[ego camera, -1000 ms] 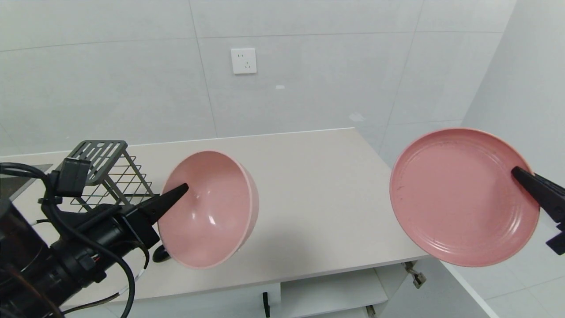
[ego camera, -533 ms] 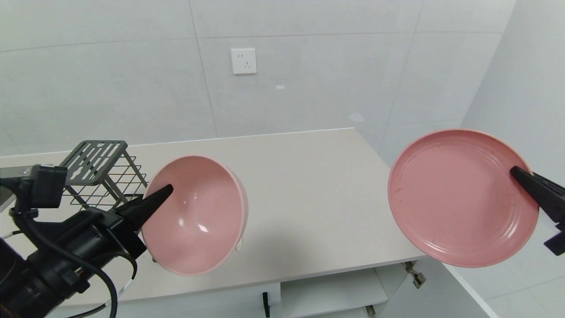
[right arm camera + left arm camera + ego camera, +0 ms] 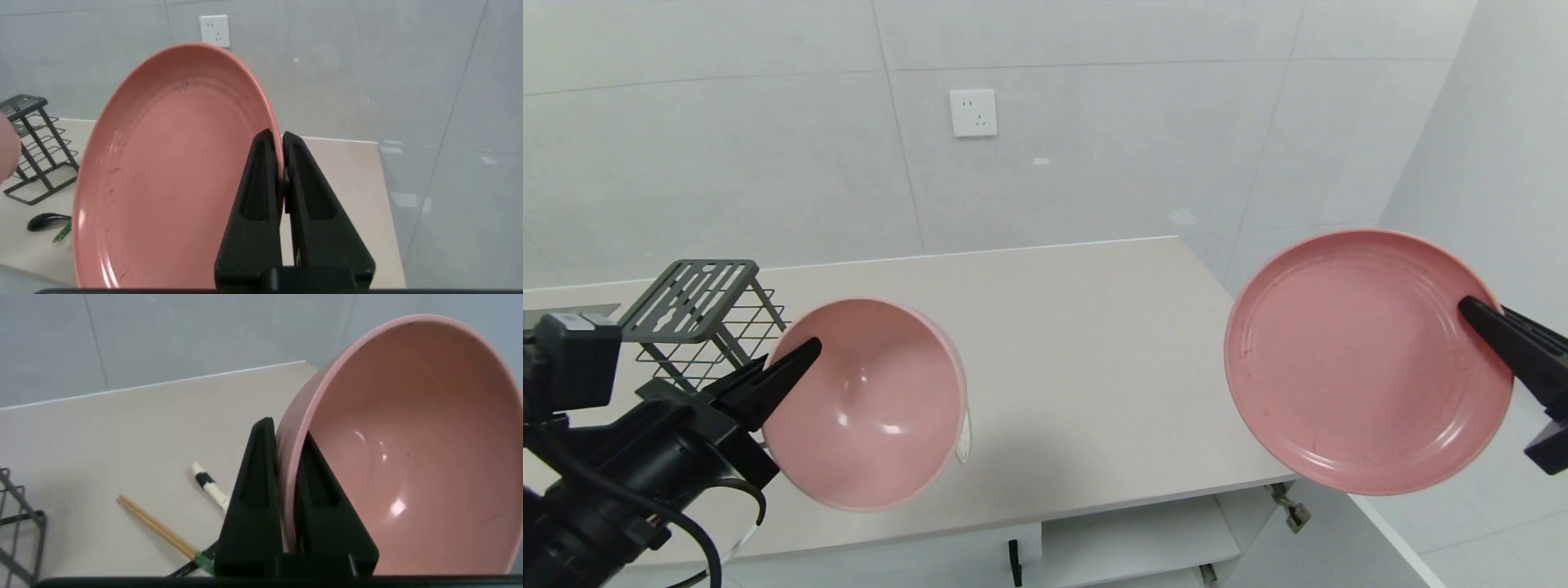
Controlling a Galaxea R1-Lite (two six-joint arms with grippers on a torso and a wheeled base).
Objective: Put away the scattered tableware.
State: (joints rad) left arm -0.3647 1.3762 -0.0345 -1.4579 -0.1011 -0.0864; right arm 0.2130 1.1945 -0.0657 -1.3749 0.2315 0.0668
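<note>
Stiff, probably slick bowl (image 3: 874, 408) hangs rim-pinched between the left jaws, plate (image 3: 1339, 359) likewise between the right jaws.

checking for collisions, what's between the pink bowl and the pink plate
Nothing: in the head view the stretch between the pink bowl and the pink plate is bare, with plain countertop below.

No lettering, number, label or sign is legible on anything here, near or far.
</note>
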